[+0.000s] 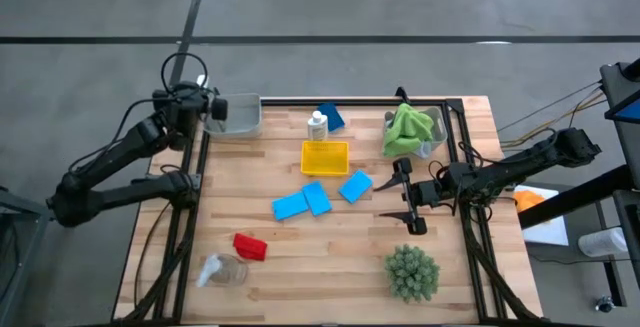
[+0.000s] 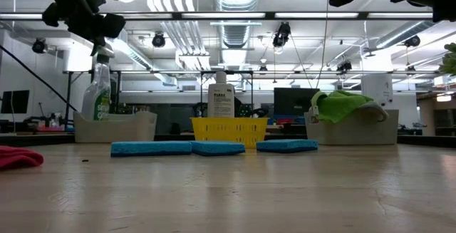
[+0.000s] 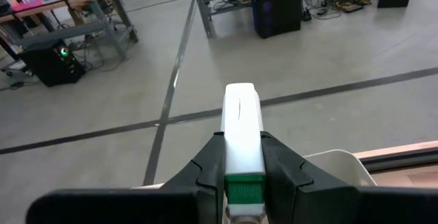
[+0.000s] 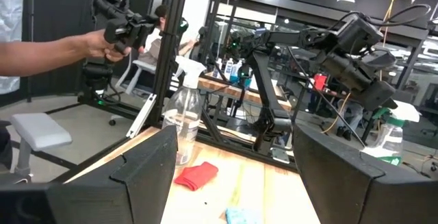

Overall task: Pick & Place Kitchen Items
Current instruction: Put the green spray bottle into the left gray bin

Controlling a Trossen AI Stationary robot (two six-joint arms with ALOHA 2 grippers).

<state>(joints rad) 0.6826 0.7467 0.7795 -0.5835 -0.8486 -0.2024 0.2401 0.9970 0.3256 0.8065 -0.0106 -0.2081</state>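
Holding a spray bottle clamped in the left gripper over a grey bin.
Risk: releasing off-centre could topple it; right gripper waits, fingers spread.

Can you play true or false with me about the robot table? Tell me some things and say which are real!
1. The left pincer is holding a spray bottle over the grey bin. True.
2. Three blue sponges lie on the table. True.
3. The right pincer is squeezing a sponge. False: it is open and holds nothing.
4. The green cloth lies flat on the table. False: it sits in a bin.
5. The white bottle stands behind the yellow tray. True.
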